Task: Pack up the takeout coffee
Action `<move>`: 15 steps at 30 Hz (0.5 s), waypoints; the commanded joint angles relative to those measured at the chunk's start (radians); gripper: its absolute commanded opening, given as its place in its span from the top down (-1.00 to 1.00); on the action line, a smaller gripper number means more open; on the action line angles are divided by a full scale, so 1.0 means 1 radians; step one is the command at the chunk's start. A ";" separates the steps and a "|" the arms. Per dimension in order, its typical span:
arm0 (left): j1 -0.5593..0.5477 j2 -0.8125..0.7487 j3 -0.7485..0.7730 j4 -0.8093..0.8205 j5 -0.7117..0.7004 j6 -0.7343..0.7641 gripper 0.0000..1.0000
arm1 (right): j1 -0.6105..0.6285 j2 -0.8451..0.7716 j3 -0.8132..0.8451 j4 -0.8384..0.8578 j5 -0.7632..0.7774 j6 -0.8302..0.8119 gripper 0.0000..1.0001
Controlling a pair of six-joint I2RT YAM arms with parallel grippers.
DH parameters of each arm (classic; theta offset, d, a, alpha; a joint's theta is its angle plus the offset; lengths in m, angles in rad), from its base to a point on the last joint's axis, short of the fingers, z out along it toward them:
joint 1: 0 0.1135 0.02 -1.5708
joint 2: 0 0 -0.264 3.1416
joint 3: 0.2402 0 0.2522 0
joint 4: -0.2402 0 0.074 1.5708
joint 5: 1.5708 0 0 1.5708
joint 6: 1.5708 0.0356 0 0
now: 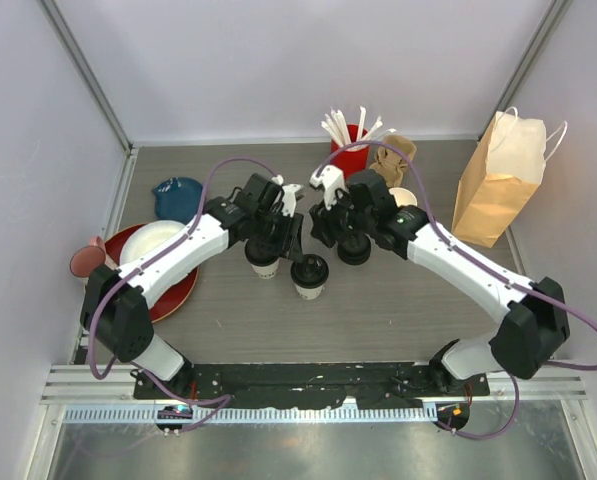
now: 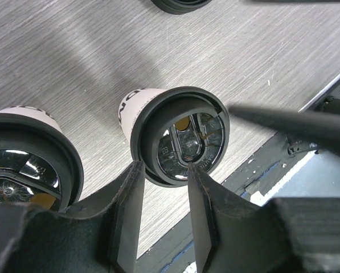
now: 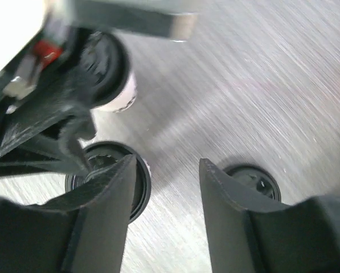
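Observation:
Two white paper cups with black sip lids stand mid-table: one (image 1: 263, 258) to the left, one (image 1: 309, 275) nearer the front. In the left wrist view the front cup (image 2: 181, 133) is just ahead of my left gripper (image 2: 163, 166), which is open and empty, its fingers hovering over the lid's near rim. The other cup (image 2: 21, 168) is at the left edge. My left gripper (image 1: 290, 245) is between the cups. My right gripper (image 1: 321, 228) is open and empty above the table (image 3: 167, 165), with a lidded cup (image 3: 141, 185) behind its left finger.
A stack of black lids (image 1: 354, 250) sits right of the cups. A brown paper bag (image 1: 498, 180) stands at the right. At the back are a red cup of white sticks (image 1: 350, 150), a brown holder (image 1: 393, 160) and a lidless white cup (image 1: 403, 197). A red plate (image 1: 173, 290) lies left.

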 commanded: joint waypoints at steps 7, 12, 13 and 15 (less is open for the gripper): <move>-0.004 0.015 -0.013 0.049 -0.038 -0.032 0.22 | 0.194 -0.166 -0.095 -0.137 0.629 0.792 0.10; -0.004 0.011 -0.033 0.059 -0.031 -0.038 0.25 | 0.238 -0.140 -0.107 -0.138 0.652 0.849 0.23; -0.004 0.006 -0.038 0.060 -0.032 -0.038 0.25 | 0.243 -0.122 -0.099 -0.138 0.649 0.847 0.28; -0.004 0.000 -0.045 0.063 -0.032 -0.039 0.25 | 0.248 -0.105 -0.092 -0.138 0.641 0.850 0.31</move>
